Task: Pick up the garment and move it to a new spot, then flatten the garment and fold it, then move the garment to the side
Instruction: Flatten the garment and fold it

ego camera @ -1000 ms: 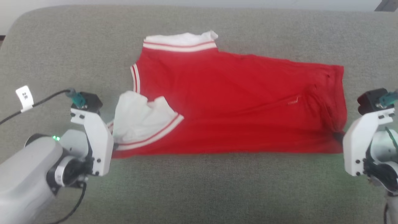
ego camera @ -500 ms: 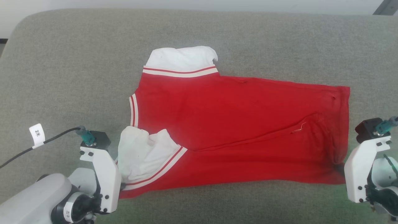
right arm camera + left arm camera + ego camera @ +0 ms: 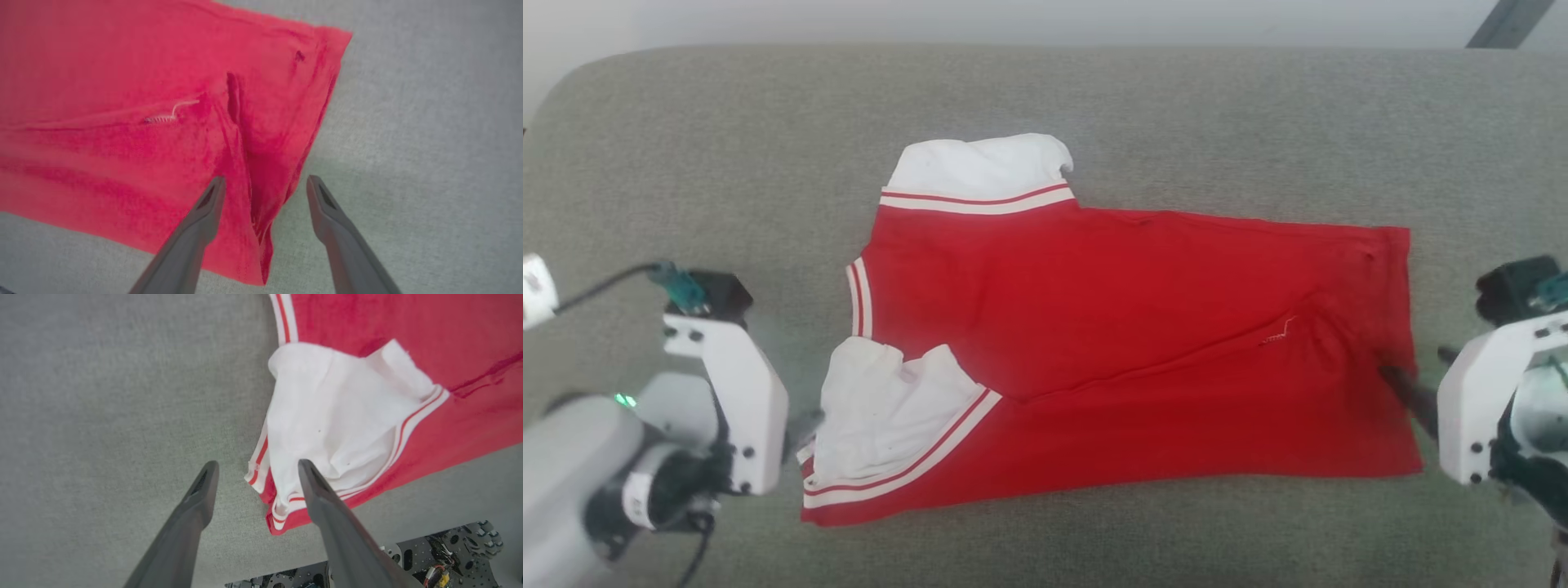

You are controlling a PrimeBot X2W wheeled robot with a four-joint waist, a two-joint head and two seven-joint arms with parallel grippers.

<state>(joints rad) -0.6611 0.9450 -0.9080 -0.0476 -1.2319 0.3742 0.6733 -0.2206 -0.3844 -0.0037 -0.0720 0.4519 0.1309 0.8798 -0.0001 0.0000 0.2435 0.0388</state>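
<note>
Cable (image 3: 605, 279) carrying a white tag (image 3: 534, 282) enters the head view at the far left and runs to the left arm's wrist. The left gripper (image 3: 805, 420) sits low over a grey cushioned surface (image 3: 1094, 98), its fingers pointing toward the garment's left end. In the left wrist view the left gripper (image 3: 257, 467) is spread wide and holds nothing. One finger is above bare grey fabric, and the other is above the striped edge of a crumpled white sleeve (image 3: 339, 416). Whether that finger touches the cloth cannot be told.

The garment (image 3: 1111, 327) lies flat on the middle of the cushion, running left to right. At its left end are the crumpled near sleeve (image 3: 882, 416), a striped neck trim (image 3: 858, 298) and a second white sleeve (image 3: 976, 167) on the far side. The red body stretches rightward, with a long diagonal crease and a short white stitched thread (image 3: 1278, 333).

The hem lies at the right end, puckered into folds near the front corner. The right gripper (image 3: 1421, 376) is there. In the right wrist view the right gripper (image 3: 265, 180) is also wide apart and empty. One finger is over the red cloth (image 3: 122, 81), the other is over bare cushion, and the rumpled hem edge lies between them.
</note>
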